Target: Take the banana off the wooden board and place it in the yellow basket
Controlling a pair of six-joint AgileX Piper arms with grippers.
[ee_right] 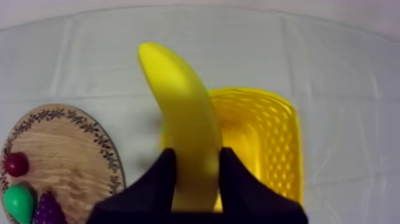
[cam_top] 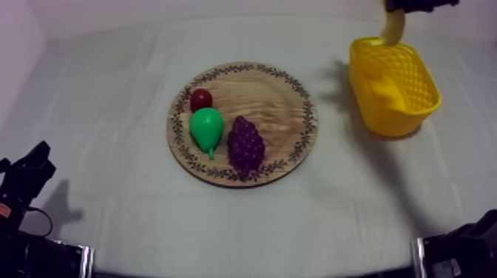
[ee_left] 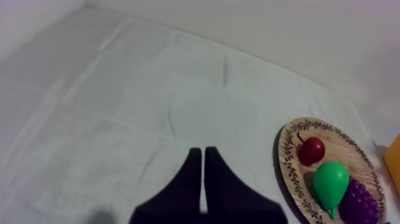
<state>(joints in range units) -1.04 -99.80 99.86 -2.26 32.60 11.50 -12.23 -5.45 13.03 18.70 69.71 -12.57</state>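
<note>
**Banana held over the basket, release not yet made**

The banana (ee_right: 181, 119) is gripped near one end by the right gripper (ee_right: 198, 156), whose fingers are closed on it, above the far end of the yellow basket (cam_top: 414, 81). The pick-up may be judged done: the wooden board (cam_top: 274, 103) carries a pear (cam_top: 205, 127), a bunch of grapes (cam_top: 245, 144) and a small red fruit (cam_top: 200, 98), but no banana. Lowering and letting go are left. The long axis is held roughly upright, with the free tip pointed down at the basket's rim; whether the tip is already inside cannot be told with certainty. The left gripper (ee_left: 203, 156) is closed on nothing, well apart from the board.
</note>
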